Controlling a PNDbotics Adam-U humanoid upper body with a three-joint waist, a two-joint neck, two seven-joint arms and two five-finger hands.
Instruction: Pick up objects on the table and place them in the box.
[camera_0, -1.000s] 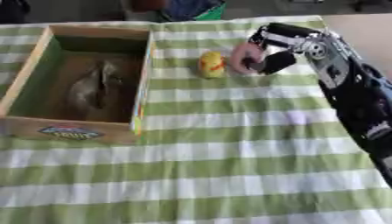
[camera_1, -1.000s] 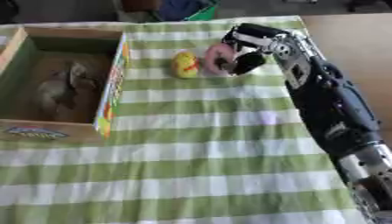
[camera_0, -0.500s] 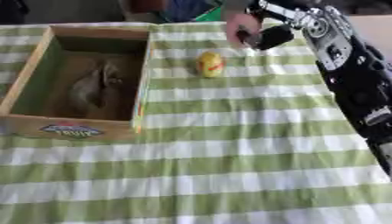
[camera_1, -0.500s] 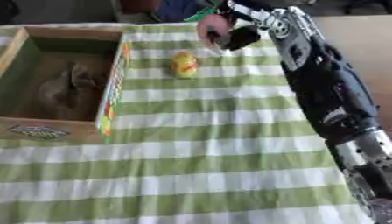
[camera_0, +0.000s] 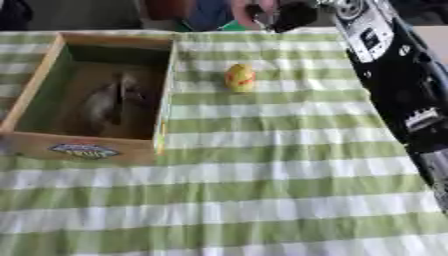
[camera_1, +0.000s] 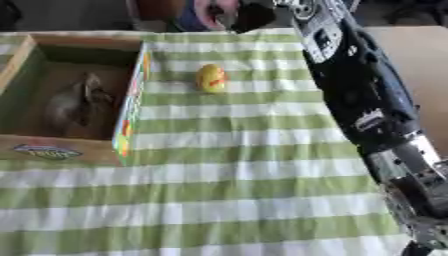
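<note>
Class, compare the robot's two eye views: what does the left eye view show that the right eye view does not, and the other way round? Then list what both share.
Only the left eye view shows the whole box, left wall included, with checked cloth left of it. The right eye view shows more of the bare tan surface beyond the cloth's right edge, and more of the right arm toward its lower end. Both share the green checked cloth, the yellow object lying on it right of the box, a grey-brown thing inside the box, and the right hand at the top edge holding something pink.
</note>
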